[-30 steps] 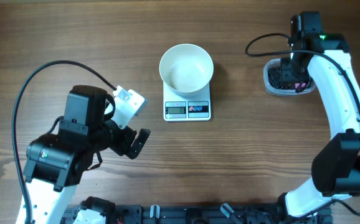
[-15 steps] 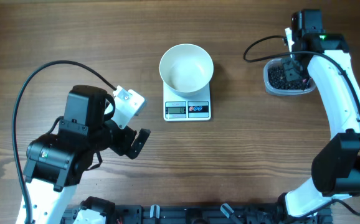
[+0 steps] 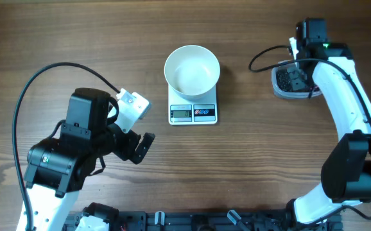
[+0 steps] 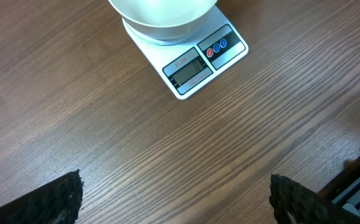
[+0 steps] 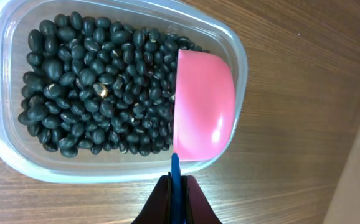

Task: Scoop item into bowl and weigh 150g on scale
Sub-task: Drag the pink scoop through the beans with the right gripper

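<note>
Right tool [image 5: 175, 196]: narrowed right down, pinching the thin blue handle of a glossy pink plastic scoop [image 5: 203, 106].
Pink scoop: it sits at one end of the clear rounded-rectangular plastic tub [image 5: 239, 62], with its long edge against the small round black beans [image 5: 93, 93]. No beans show on its pink face, so I judge this to be the start of a dig rather than a loaded lift.
Black beans: all lie in the tub, a dark pile covering most of its floor. None are in the bowl.
Round plain white bowl [image 3: 192, 69]: it stands empty on the small white square digital scale [image 3: 193, 113] near the middle of the wooden desk [image 3: 108, 38]. That way, each scoopful would be weighed where it lands. The bowl leaves the display and coloured buttons uncovered and readable.
Left tool [image 4: 175, 202]: jaws wide, holding nothing. It hangs over bare desk near the scale and well apart from the tub, probably to leave the right arm's path free.
Overhead view only: shows the layout, with the tub on the right arm's side, well apart from the scale, and the bowl's bare inside. The right arm hides the scoop here.
Right wrist view only: shows the grip on the handle, the scoop's position and the single beans.
Left wrist view only: shows the scale's display and buttons close up, though the digits are too blurred to read.
</note>
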